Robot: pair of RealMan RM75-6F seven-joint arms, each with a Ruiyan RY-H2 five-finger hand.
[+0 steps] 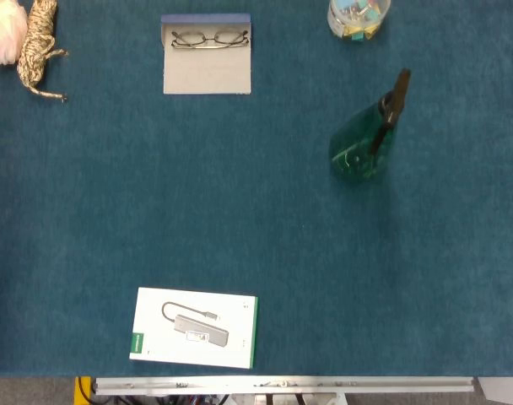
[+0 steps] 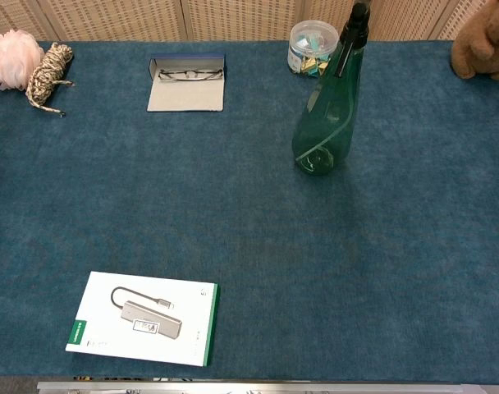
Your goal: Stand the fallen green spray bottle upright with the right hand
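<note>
Blue desk (image 2: 249, 238). White box (image 2: 143, 318) near front left. Green spray bottle (image 2: 325, 115) stands upright, right of centre, just in front of clip jar (image 2: 313, 46). Glasses case (image 2: 187, 82) at back. Neither hand visible.

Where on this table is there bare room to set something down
The widest bare patch is the middle, between the glasses case, the green spray bottle and the white box. The front right is bare too. The back edge is crowded.

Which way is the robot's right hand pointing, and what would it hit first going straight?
Cannot tell: neither view shows the right hand. The tall green translucent spray bottle stands upright, untouched.
</note>
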